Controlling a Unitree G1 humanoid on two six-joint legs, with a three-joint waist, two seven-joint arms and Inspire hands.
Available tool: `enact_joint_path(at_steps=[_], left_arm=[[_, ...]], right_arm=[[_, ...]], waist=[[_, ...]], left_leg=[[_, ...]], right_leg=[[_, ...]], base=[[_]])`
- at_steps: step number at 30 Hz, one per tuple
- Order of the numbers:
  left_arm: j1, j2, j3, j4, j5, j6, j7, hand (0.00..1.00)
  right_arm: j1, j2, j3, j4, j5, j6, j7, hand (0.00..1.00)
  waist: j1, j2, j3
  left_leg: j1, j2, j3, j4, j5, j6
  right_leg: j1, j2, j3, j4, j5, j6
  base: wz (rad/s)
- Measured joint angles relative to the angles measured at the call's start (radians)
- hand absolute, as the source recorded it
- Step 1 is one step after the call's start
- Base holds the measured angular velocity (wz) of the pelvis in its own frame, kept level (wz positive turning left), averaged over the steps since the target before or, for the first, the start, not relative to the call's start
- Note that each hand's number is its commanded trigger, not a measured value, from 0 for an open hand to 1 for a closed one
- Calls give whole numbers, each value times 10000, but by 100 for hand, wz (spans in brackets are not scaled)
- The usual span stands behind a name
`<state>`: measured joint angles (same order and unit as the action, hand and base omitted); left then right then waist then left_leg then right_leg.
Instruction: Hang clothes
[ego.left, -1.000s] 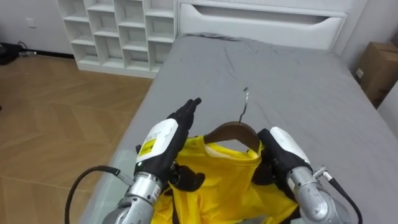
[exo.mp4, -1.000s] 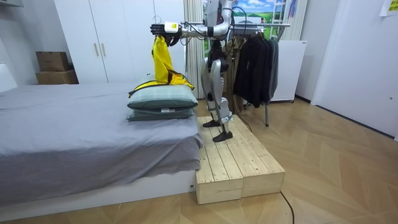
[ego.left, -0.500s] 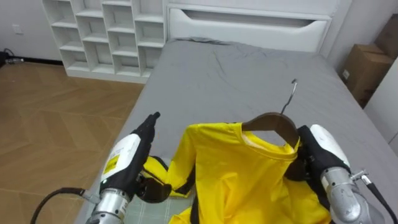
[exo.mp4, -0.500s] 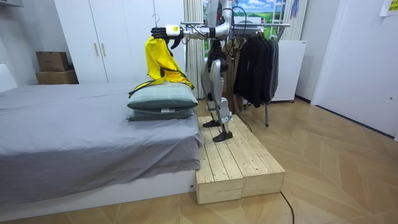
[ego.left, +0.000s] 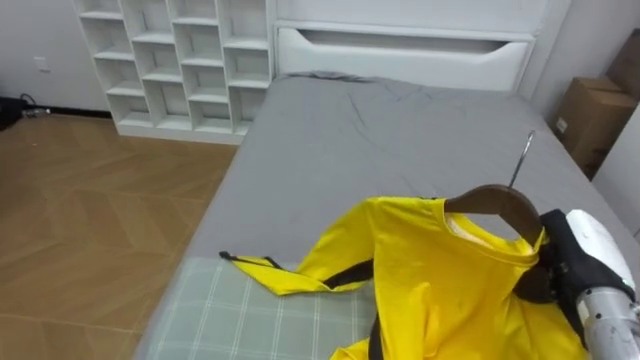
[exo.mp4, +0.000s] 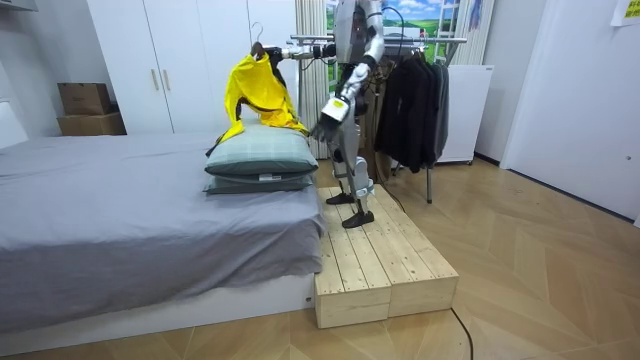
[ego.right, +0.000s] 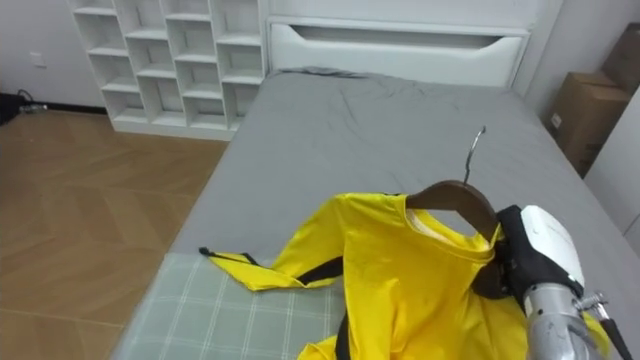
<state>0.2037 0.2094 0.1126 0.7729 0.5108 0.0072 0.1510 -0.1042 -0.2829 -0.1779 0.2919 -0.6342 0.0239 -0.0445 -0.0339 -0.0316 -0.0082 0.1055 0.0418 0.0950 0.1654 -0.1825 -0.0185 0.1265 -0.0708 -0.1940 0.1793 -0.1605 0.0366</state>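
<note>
well, the yellow shirt (ego.left: 440, 290) is up off the bed (ego.left: 380, 140), draped over a wooden hanger (ego.left: 495, 200) whose metal hook (ego.left: 522, 155) points up and slightly to the right. the right hand (ego.left: 580, 265) comes in from the lower right and grips the hanger's right end, its dark fingers (ego.left: 548, 268) clamped on the wood where the shirt's shoulder covers it. one long sleeve trails down to the left, its cuff resting on the green checked pillow (ego.left: 250, 320) that lies at the near end of the grey bed. beyond the bed stand a white headboard (ego.left: 400, 50), a white shelf unit (ego.left: 170, 60) to the left and a cardboard box (ego.left: 590, 115) to the right.

in the room view the robot stands on a wooden platform (exo.mp4: 385, 270) beside the bed, facing the pillows, with its right arm stretched out level and the shirt hanging from it so the hem touches the top pillow. the left hand (exo.mp4: 323, 122) hangs low in front of the body, well apart from the shirt; how it is held i cannot tell. behind the robot is a clothes rack (exo.mp4: 420, 42) with dark garments (exo.mp4: 410, 110) on it.
</note>
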Motion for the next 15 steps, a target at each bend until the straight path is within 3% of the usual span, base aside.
enact_joint_path(at_steps=[4,6,11,15], left_arm=[[409,17,459,1157,-112,7,10,0],[616,67,634,1865,-292,146,13,0],[1035,-55,711,2415,-489,390,-134,0],[1027,-142,787,2498,-485,484,-311,0]], right_arm=[[256,4,2,-80,-16,12,-29,100],[258,3,2,-436,-20,100,-31,100],[267,2,2,-1167,76,110,-63,100],[267,2,15,-1322,29,109,-76,100]], waist=[[202,-65,45],[314,-179,128],[418,-272,107],[460,-282,102]], left_leg=[[-5,-6,14,-11,-7,3],[-8,-14,83,18,-8,3],[-58,-20,71,40,-5,0],[-65,-20,68,45,-5,-1]], right_leg=[[-48,-5,34,58,-28,20],[-42,-17,52,16,-103,19],[93,-8,11,-267,-114,16],[74,-8,11,-240,-114,16]], base=[[-1],[-8],[2],[0]])
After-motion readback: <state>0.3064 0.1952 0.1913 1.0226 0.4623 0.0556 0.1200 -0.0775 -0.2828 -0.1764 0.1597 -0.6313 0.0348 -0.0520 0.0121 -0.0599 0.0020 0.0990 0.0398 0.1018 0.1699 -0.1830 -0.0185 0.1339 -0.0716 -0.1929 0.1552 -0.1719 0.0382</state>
